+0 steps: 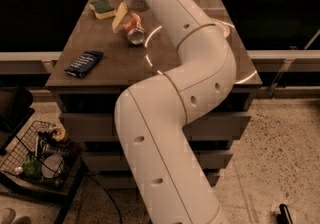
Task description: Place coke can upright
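Note:
The coke can (133, 30) is red with a silver end turned toward the camera. It is tilted over at the far middle of the dark table (115, 63). My gripper (125, 20) is at the end of the white arm, right at the can's upper left side and open, not gripping it. A gripper finger hides the upper left part of the can. I cannot tell whether the can rests on the table or is just above it.
A dark blue snack packet (84, 63) lies near the table's front left edge. A green and yellow sponge (102, 8) sits at the far left. A wire basket (40, 154) with items stands on the floor at the left. My arm (190, 68) covers the table's right half.

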Tool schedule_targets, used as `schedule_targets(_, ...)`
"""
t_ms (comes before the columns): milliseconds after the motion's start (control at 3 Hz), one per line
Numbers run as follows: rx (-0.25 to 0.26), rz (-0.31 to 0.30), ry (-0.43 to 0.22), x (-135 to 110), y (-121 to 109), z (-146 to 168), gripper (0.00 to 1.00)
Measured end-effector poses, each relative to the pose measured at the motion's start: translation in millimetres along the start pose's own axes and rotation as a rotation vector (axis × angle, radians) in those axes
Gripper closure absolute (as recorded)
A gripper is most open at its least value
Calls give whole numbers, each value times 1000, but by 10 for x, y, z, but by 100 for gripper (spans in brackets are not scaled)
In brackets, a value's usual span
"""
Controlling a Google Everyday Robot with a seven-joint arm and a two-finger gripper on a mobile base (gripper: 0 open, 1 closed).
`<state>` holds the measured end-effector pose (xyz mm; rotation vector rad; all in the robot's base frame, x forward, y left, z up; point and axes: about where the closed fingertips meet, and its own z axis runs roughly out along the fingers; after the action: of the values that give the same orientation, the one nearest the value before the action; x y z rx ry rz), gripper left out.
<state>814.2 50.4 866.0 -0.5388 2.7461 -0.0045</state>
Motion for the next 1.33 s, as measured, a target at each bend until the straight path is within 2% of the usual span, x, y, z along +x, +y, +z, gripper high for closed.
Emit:
schedule_targets(333,15,-36,30,26,92,36,0)
schedule_targets(667,28,-79,14,-47,169,15,0)
schedule_targets(1000,47,-112,30,-43,235,3,0)
schedule_targets(1333,43,-117,49,-4,246,61,0)
